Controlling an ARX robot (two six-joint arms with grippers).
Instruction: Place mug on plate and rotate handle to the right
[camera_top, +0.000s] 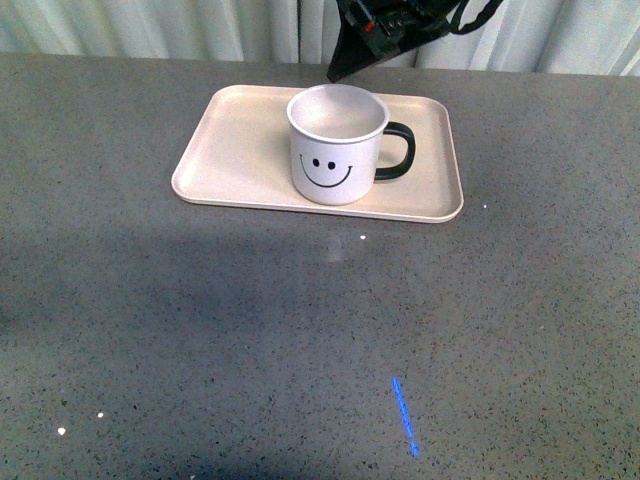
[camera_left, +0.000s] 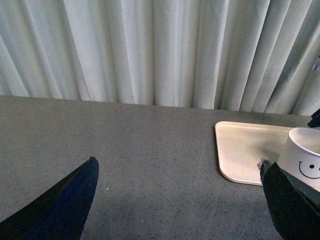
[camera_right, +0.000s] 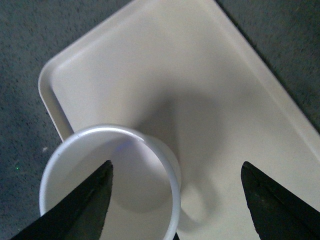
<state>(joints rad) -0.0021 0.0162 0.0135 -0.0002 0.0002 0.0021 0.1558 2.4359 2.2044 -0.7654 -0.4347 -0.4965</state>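
Mug: white cylindrical mug (camera_top: 338, 145) with a black smiley face printed on its side; upright on the tray, nearer the right end, face toward the camera
Handle: glossy black loop handle (camera_top: 396, 150); points to the robot's right in the front view, over the tray floor and inside the rim
Plate: flat pale pinkish-beige rectangular tray (camera_top: 230, 150) with rounded corners and a low rim; lies on the far middle of the table; its left half is bare
Right gripper: right gripper (camera_right: 176, 166) hangs above the mug; fingers spread wide and pinching nothing; in the wrist view one finger sits over the mug mouth, the other over bare tray beside it
Left gripper: left gripper (camera_left: 178, 162) low over the table, well to the left of the tray; fingers spread, nothing between them
Step in hand (judgement): both goals look met; what remains is clearing the right arm away
How to do it well: keep the fingers wide and rise straight up; no sideways drift until the tips are clear of the rim, since a nudge could turn the handle off its heading or slide the mug
Obstructions: none seen near the mug except the gripper itself
Surroundings: grey speckled table (camera_top: 200, 330); white pleated curtain (camera_left: 150, 50) behind; short blue streak (camera_top: 404, 415) and a few white specks on the near table, well apart from the tray
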